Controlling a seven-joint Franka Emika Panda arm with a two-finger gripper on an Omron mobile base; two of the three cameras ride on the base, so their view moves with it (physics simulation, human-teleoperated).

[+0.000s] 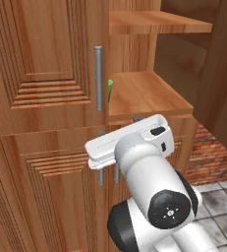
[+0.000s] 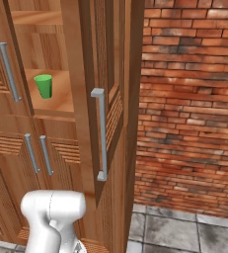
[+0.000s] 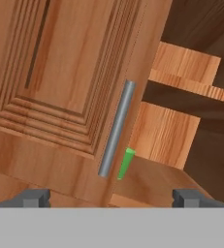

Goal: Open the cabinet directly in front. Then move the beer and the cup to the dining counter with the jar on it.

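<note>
Wooden cabinet (image 2: 93,64) right door swung open, green cup (image 2: 43,85) on shelf (image 1: 144,93), brick wall (image 2: 189,99) right; my pincer (image 3: 111,196) spread wide, empty

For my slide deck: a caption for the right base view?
Right cabinet door swung open, green cup on the wooden shelf, brick wall beyond.

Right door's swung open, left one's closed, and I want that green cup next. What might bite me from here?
1. The closed left door hides most of the cup; from the hand view only a sliver shows beside the grey handle, so a straight reach may clip the door edge or handle.
2. The open right door juts out close to the arm; a swing could knock it.
3. The open gripper may tip the small cup.
</note>
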